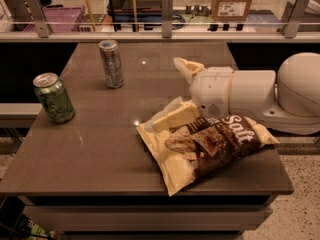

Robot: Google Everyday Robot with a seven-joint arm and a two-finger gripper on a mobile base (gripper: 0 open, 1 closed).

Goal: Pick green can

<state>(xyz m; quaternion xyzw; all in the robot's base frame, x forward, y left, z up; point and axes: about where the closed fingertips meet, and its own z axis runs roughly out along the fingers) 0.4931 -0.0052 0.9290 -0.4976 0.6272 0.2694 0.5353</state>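
Green can [54, 98] upright, top up, far left, pincer [181, 93] spread beside chip bag [210, 146]

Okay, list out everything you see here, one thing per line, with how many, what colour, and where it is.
green can: one, light green with a silver top, upright near the table's left edge
silver-grey can: one, slimmer and taller, upright behind and to the right of the green can
chip bag: one, cream and brown, lying flat on the table's front right
table: one, dark brown, fills the middle of the view
cardboard box: one, brown, beyond the railing at top right
purple crate: one, beyond the railing at top left
arm: one, white, reaching in from the right over the table
gripper: one, cream, open, right of both cans, above the bag's upper left edge
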